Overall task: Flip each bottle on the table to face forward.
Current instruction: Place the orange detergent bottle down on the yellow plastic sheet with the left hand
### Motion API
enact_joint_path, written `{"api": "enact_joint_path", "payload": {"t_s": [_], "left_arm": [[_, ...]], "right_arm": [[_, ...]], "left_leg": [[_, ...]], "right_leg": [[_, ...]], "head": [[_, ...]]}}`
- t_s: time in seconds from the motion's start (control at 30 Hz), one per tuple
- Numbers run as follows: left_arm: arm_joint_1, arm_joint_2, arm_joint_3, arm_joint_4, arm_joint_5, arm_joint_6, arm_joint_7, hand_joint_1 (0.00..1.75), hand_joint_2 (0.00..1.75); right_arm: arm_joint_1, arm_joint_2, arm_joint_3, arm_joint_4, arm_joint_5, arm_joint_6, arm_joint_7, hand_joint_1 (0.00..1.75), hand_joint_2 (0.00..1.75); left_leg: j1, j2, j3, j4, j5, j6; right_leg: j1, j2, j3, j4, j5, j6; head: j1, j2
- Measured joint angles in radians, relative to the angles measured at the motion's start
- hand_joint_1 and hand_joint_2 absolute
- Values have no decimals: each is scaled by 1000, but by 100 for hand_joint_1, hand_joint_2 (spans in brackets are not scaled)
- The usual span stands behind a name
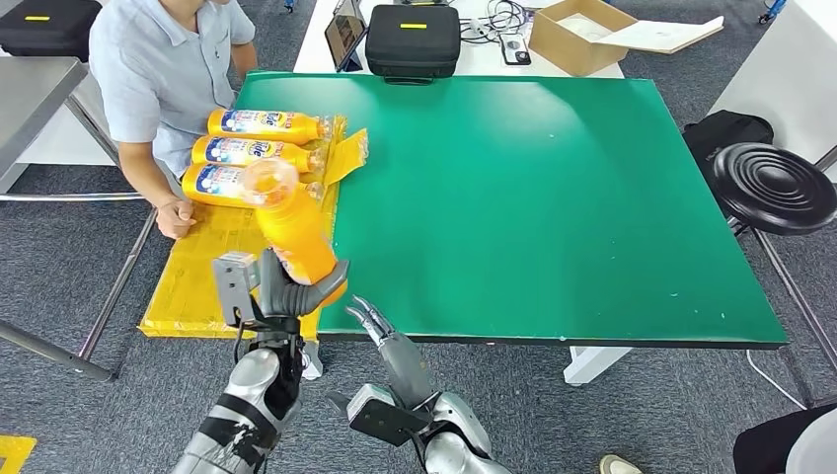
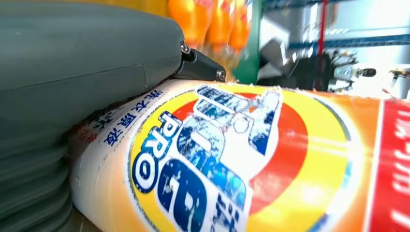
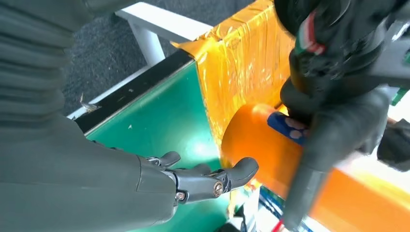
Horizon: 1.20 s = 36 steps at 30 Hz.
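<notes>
left hand [image 1: 286, 291] gripping orange bottle [image 1: 293, 232] raised over bench [image 1: 553, 197] near-left edge; right hand [image 1: 380, 331] holds nothing, fingers apart.

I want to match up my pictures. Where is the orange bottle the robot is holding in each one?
Head view: the held bottle is left of centre, gripped by the left robot hand over the yellow mat.
Left wrist view: its label takes up most of the lower picture.
Right wrist view: its orange body is right of centre.
Shared landmark: the green table, also in the right wrist view.
</notes>
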Motion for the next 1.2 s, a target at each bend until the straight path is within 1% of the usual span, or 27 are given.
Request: {"api": "enact_joint_path", "payload": {"t_s": [0.13,0.27,0.4,0.5,0.6,0.7,0.77,0.83,0.97,1.07,1.2], "left_arm": [[-36,10,0,55,-50,46,-16,175,175],[-63,25,2,97,-142,124,-40,175,175],[-106,48,4,164,-317,262,-55,175,175],[-147,67,5,232,-485,331,-44,175,175],[-198,78,29,320,-729,348,12,175,175],[-272,92,81,449,-966,350,119,175,175],[-318,104,108,533,-1063,350,190,175,175],[-353,120,121,604,-1111,349,238,175,175],[-391,145,134,699,-1147,344,287,175,175],[-404,157,136,742,-1167,328,320,175,175],[-409,169,137,776,-1177,315,336,175,175]], "right_arm": [[4,-5,16,-6,5,-20,0,0,0],[4,-10,35,-12,6,-49,0,0,0],[5,-18,53,-26,-6,-53,0,0,0],[5,-25,66,-42,-19,-53,0,0,0],[4,-32,85,-66,-35,-54,0,0,0],[2,-38,111,-111,-61,-52,0,0,0],[1,-42,124,-143,-75,-43,0,0,0],[2,-44,134,-171,-85,-33,0,0,0],[2,-50,147,-211,-93,-21,0,0,0],[2,-56,156,-237,-99,-14,0,0,0],[2,-61,160,-256,-105,-8,0,0,0]], "left_leg": [[0,1,0,0,0,0],[0,0,0,0,0,0],[0,0,0,0,0,0],[0,0,0,0,0,0],[0,0,0,0,0,0],[0,1,0,0,0,0],[0,1,0,0,0,0],[0,1,0,0,0,0],[1,0,-1,0,1,0],[1,1,-1,0,0,0],[0,0,-1,0,0,0]], "right_leg": [[0,0,0,0,0,0],[-1,0,0,0,0,0],[0,0,0,0,0,0],[0,0,0,0,0,0],[0,0,0,0,0,0],[0,0,0,0,0,0],[0,0,0,1,0,0],[0,0,0,1,0,0],[0,0,0,1,0,0],[0,0,0,1,0,0],[-1,0,0,0,0,0]], "head": [[0,0],[0,0],[0,0],[0,0],[0,0],[0,0],[0,0],[0,0],[0,0],[0,0],[0,0]]}}
